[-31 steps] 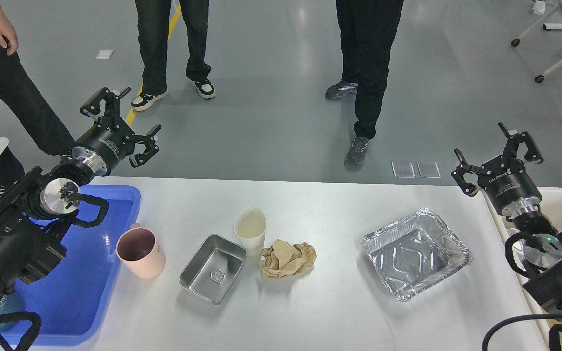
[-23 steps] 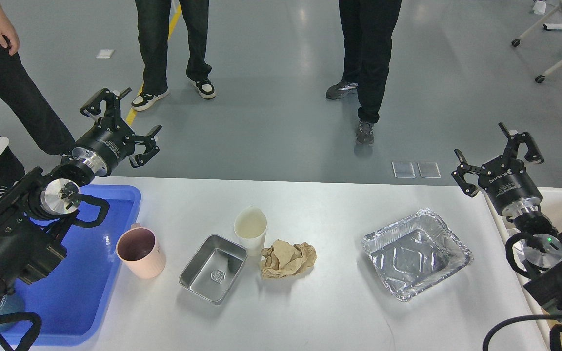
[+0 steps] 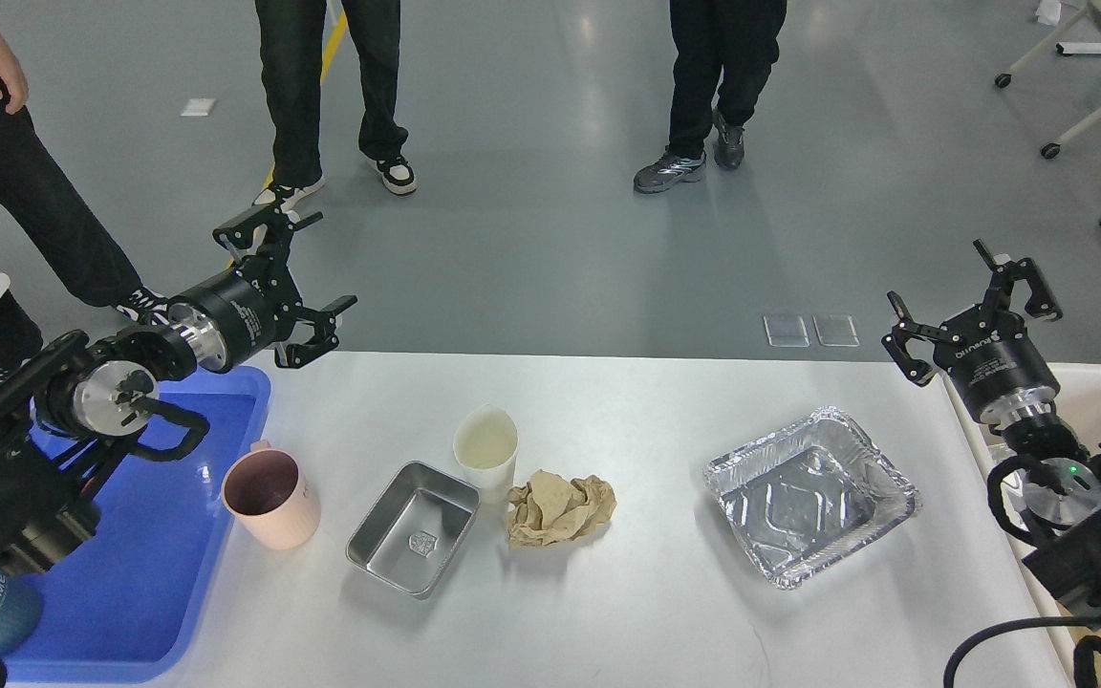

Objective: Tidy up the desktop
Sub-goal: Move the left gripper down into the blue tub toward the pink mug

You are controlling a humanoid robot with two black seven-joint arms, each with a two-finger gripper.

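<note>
Lab: grey floor (image 3: 550,248), standing onlookers (image 3: 718,86)

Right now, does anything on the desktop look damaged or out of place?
Yes: a crumpled brown paper lies loose on the desktop, touching the white cup. It looks like waste. Nothing seems spilled.

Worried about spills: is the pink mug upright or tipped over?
Upright. The pink mug stands on its base on the desktop, its open mouth facing up beside the blue tray.
</note>
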